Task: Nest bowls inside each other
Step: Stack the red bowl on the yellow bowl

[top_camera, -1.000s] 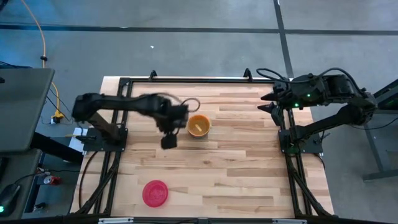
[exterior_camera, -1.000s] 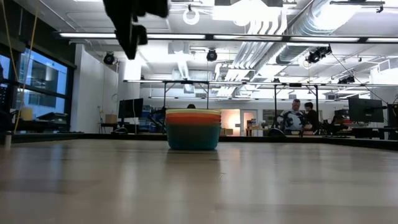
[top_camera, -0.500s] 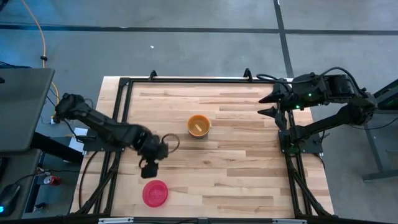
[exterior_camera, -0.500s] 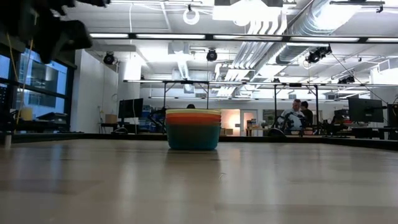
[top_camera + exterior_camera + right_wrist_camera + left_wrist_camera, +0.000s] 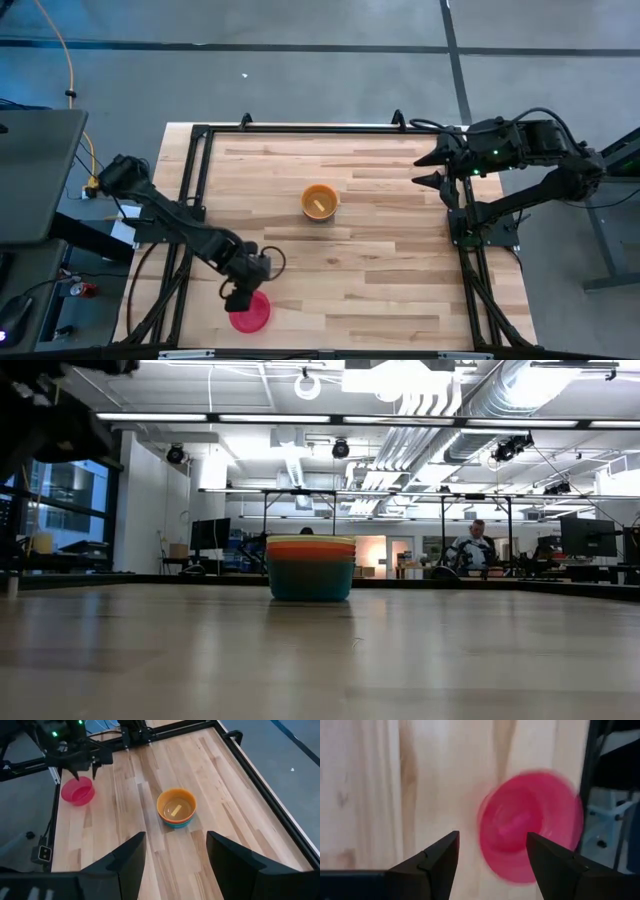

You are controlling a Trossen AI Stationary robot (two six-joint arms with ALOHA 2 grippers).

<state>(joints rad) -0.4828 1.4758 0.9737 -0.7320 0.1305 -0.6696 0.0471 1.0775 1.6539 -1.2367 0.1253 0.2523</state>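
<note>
A stack of nested bowls (image 5: 320, 201) stands on its base at the table's middle, with the orange one on top. The low view shows the stack (image 5: 311, 567) with a blue-green bowl lowest and green, yellow and orange rims above it. No purple bowl shows. A pink-red bowl (image 5: 250, 311) sits alone, mouth up, near the table's near left corner. My left gripper (image 5: 240, 298) is open and hovers at that bowl's left rim; its wrist view shows the bowl (image 5: 530, 825) just ahead of the fingers. My right gripper (image 5: 428, 168) is open and waits at the far right edge.
A black metal frame (image 5: 205, 135) runs around the wooden table top. Bare wood lies between the stack and the pink-red bowl. The right wrist view shows the stack (image 5: 176, 808), the pink-red bowl (image 5: 77, 790) and my left arm above it. People sit in the room far behind the table.
My left gripper has swung from beside the stack toward the table's near left corner and come down over the pink-red bowl. Neither the bowls nor the stack have moved.
</note>
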